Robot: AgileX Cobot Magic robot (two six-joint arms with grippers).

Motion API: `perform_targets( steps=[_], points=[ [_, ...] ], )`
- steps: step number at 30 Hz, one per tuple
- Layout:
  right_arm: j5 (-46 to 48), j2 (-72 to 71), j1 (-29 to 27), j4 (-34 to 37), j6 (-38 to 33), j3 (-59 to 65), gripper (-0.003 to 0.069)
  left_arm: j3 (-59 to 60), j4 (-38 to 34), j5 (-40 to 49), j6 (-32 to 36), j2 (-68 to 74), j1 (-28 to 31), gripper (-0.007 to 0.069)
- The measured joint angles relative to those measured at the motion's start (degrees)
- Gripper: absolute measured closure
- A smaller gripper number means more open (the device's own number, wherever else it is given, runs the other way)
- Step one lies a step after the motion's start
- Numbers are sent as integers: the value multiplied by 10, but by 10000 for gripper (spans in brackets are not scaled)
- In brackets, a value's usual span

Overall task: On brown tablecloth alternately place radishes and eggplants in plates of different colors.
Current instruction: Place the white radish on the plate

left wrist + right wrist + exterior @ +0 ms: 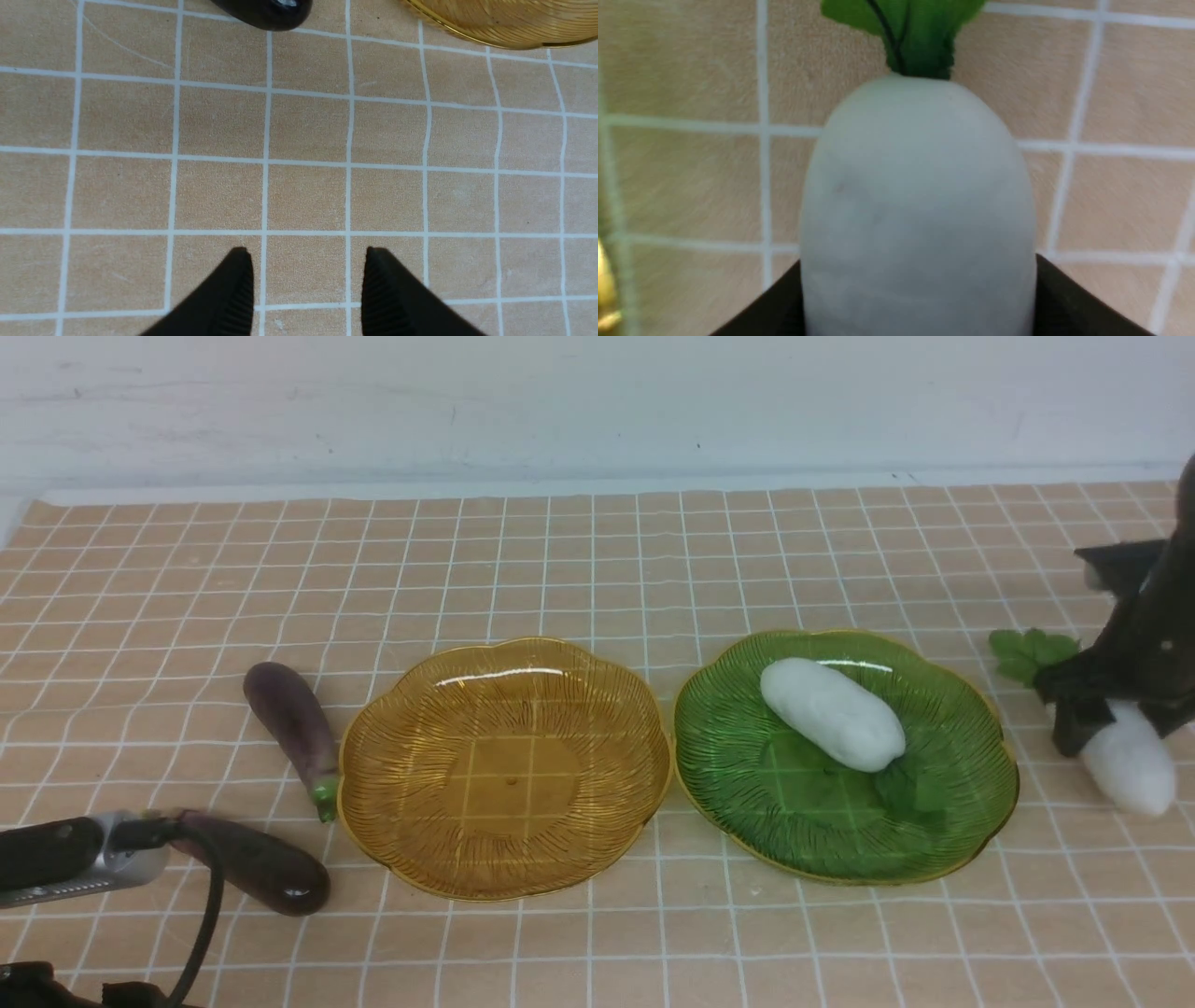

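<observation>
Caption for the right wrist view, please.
Right pincer around a white radish with its green leafy top, over the gridded cloth.

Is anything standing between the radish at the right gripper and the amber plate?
Yes: the green plate, with the other radish in it, lies between the right gripper's radish and the amber plate.

There are two plates in the middle of the frame: one amber plate (509, 775) and one green plate (845, 803). There are two eggplants, one (294, 723) at the left and one (257, 863) at the lower left. There are two radishes, one (831, 714) right of the centre and one (1130, 761) at the right edge, partly hidden, so its shape I cannot fully see. Tablecloth (597, 952), I count one.
</observation>
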Motion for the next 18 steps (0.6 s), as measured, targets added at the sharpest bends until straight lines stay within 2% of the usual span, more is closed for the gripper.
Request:
perform_targets(
  steps=[2, 4, 5, 8, 11, 15, 18],
  points=[
    [43, 0, 0, 1, 30, -43, 193, 0, 0, 0, 0, 0, 0, 324],
    [46, -7, 0, 9, 64, -66, 193, 0, 0, 0, 0, 0, 0, 324],
    [48, -20, 1, 32, 83, -74, 193, 0, 0, 0, 0, 0, 0, 324],
    [57, -56, 17, 124, 80, -77, 193, 0, 0, 2, 0, 0, 0, 324],
    [59, -74, 83, 197, 17, -80, 193, 0, 1, 4, 0, 0, 0, 324],
    [59, -66, 175, 192, -12, -80, 193, 0, 2, 5, 0, 0, 0, 324],
    [60, -51, 231, 160, -16, -80, 193, 0, 2, 6, -3, 0, 0, 324]
  ],
)
